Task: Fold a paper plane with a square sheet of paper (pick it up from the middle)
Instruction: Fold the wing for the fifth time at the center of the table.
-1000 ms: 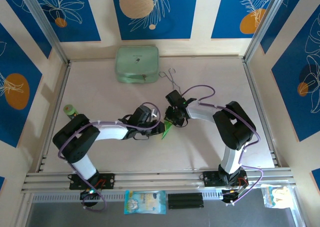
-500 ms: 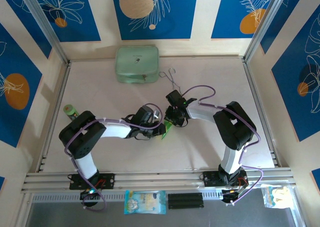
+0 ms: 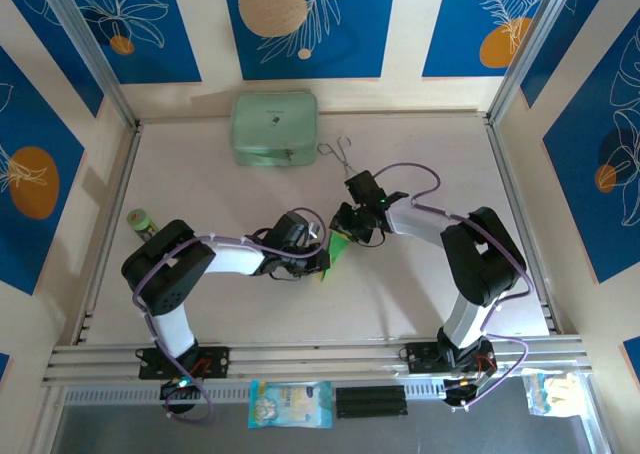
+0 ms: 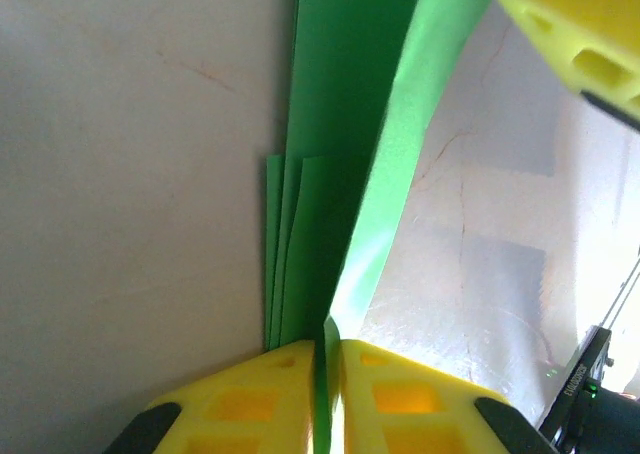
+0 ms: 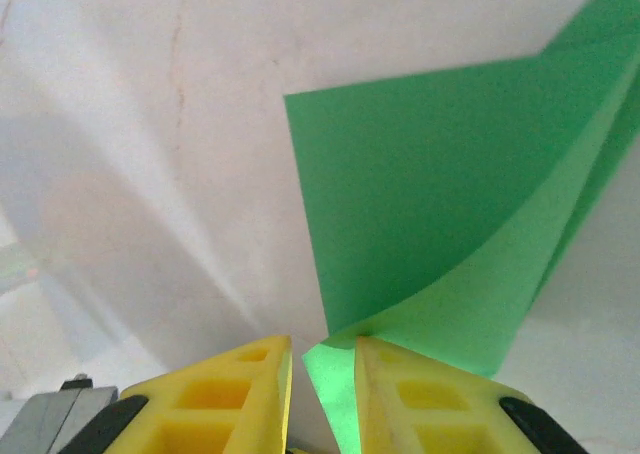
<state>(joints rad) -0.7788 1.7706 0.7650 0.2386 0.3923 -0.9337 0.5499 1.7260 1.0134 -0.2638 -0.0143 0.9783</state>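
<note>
Our left gripper (image 4: 328,352) clamps the folded square sheet of paper (image 4: 340,94) at its 7 o'clock end; our right gripper (image 5: 322,352) straddles the 1 o'clock corner; whether it pinches, we cannot tell.

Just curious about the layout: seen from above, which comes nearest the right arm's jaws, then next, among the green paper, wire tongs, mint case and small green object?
1. green paper, at the jaws.
2. wire tongs, farther back.
3. mint case, back left.
4. small green object, far left edge.
</note>
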